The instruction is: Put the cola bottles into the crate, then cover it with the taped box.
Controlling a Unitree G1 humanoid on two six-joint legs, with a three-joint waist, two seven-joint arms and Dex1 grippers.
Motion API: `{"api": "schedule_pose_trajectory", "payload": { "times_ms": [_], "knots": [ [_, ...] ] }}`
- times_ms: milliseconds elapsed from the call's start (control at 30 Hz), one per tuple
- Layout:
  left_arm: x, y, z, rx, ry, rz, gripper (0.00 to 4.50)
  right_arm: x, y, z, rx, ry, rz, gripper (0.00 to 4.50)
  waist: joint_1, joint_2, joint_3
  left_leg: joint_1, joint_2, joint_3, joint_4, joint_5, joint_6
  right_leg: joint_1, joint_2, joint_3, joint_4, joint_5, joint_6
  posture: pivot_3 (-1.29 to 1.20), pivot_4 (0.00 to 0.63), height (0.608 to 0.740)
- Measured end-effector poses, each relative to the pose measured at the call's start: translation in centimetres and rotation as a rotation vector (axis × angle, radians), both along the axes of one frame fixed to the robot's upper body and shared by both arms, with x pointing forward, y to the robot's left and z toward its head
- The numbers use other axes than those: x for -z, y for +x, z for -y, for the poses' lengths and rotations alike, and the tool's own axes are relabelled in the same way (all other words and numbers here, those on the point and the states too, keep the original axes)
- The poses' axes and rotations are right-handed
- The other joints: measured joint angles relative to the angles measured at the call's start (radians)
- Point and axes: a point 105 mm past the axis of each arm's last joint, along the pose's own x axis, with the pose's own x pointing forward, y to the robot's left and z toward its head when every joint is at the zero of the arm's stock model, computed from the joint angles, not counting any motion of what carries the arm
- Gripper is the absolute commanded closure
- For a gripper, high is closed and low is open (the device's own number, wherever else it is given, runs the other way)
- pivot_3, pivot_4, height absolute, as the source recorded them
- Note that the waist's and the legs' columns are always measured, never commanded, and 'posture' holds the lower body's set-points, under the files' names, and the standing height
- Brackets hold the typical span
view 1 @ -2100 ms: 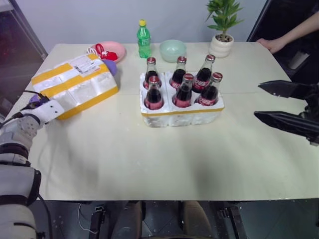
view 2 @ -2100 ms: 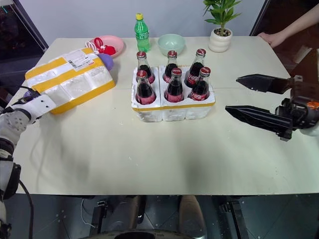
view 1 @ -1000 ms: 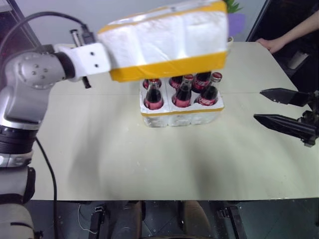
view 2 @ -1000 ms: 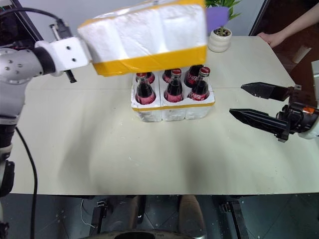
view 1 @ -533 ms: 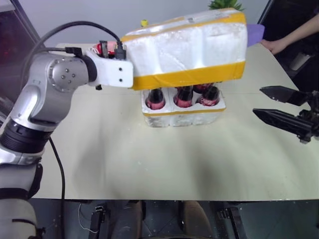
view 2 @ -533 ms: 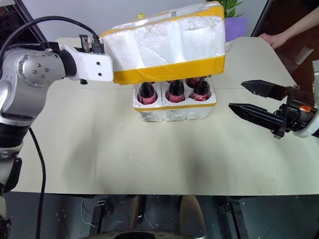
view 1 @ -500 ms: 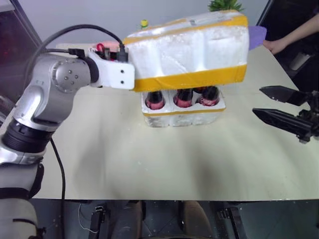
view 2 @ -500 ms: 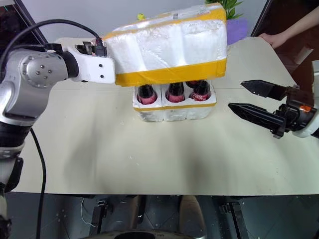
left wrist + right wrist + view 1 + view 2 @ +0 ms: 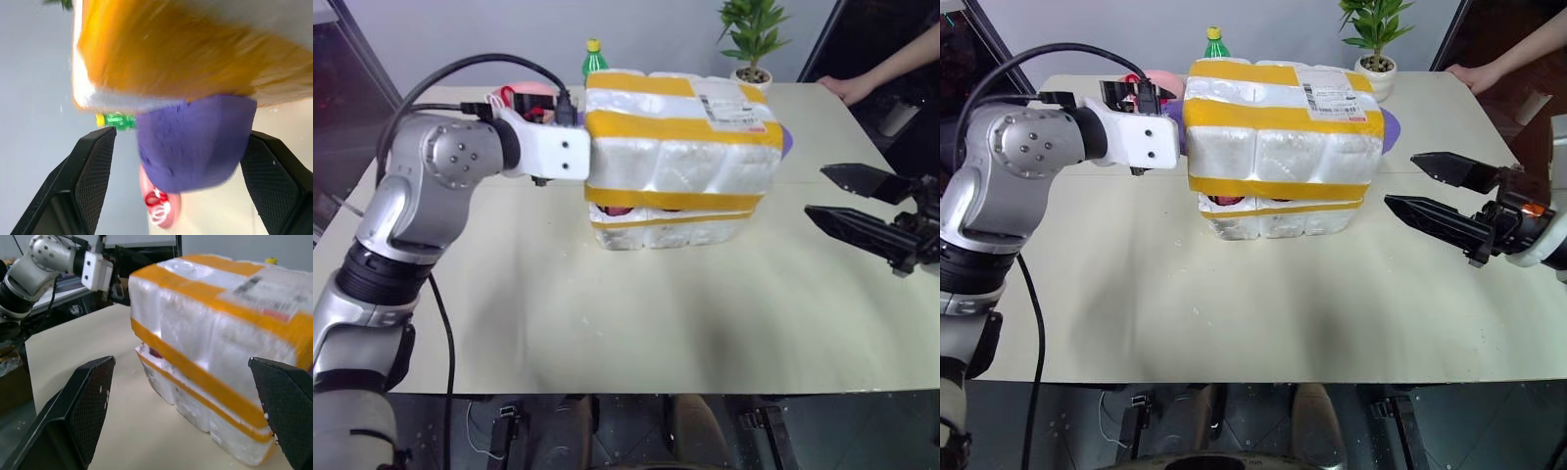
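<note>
Currently, in the left eye view, the taped box (image 9: 677,137) sits on top of the crate (image 9: 666,227) at the middle of the worktop (image 9: 607,313), label side up, covering the bottles; only a sliver of dark red shows in the gap between box and crate. The left gripper (image 9: 578,155) is at the box's left end, its fingers hidden behind the box there. A green bottle (image 9: 594,57), a pink dish (image 9: 524,96) and a potted plant (image 9: 751,39) stand along the far edge. A person's hand (image 9: 847,88) rests on the worktop's far right corner.

In the right eye view, the right gripper (image 9: 1430,196) hangs over the worktop well to the right of the box, its two black fingers (image 9: 1435,217) spread apart with nothing between them.

In the left wrist view, the left fingers (image 9: 93,171) stand wide apart. Between them, but touching only the right-hand one, is a purple object (image 9: 195,142) just beneath a yellow-taped edge of the box. The green bottle and the pink dish appear behind.

In the right wrist view, the right fingers (image 9: 88,406) are spread wide and frame the box sitting slightly tilted on the crate, yellow bands of both running side by side. The left arm (image 9: 49,257) is seen beyond the box's far end.
</note>
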Motion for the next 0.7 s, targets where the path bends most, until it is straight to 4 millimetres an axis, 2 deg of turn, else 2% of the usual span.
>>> {"api": "schedule_pose_trajectory", "payload": {
  "times_ms": [100,200,367,467,567,700],
  "knots": [
    [0.4,-0.2,-0.6,-0.008,-0.085,-0.109,0.55,0.3,0.0,-0.1,-0.008,-0.009,-0.010,0.00,0.000,0.000,0.000,0.000,0.000,0.000,0.000,0.000,0.000,0.000,0.000,0.000,0.000,0.000,0.000,0.00,0.150,0.739],
    [0.8,-1.2,-1.9,-0.019,-0.155,-0.222,0.55,0.7,-0.1,0.1,-0.004,-0.028,-0.026,0.00,-0.003,0.000,0.000,0.000,0.000,0.000,-0.001,0.000,0.000,0.000,0.000,0.000,0.000,0.000,0.000,0.00,0.150,0.739],
    [2.8,-5.3,-3.1,0.024,-0.351,-0.553,0.55,0.7,-0.3,0.6,0.011,-0.065,-0.026,0.00,-0.005,0.000,0.000,0.001,0.001,0.000,-0.001,0.000,0.000,0.000,0.000,0.000,0.001,0.000,0.000,0.00,0.150,0.739],
    [1.6,-6.8,-3.8,0.079,-0.596,-0.743,0.55,0.7,-0.5,0.7,0.002,-0.091,-0.032,0.00,0.001,0.000,0.000,0.001,0.001,0.000,0.001,0.000,0.000,0.002,0.000,0.000,0.000,0.000,0.000,0.00,0.150,0.739],
    [-0.1,-7.9,-5.9,0.168,-0.848,-0.932,0.55,0.8,-0.7,0.9,-0.015,-0.116,-0.048,0.00,-0.004,0.000,0.000,0.003,0.001,0.000,0.000,0.000,0.000,0.002,0.000,0.000,0.000,0.000,0.000,0.00,0.150,0.739],
    [-0.9,-7.2,-8.2,0.197,-1.051,-1.043,0.55,1.2,-0.4,1.5,-0.013,-0.155,-0.068,0.00,-0.005,0.000,0.000,0.004,0.001,0.000,0.000,0.000,0.000,0.003,0.001,0.000,0.000,0.000,0.000,0.00,0.150,0.739]
  ]
}}
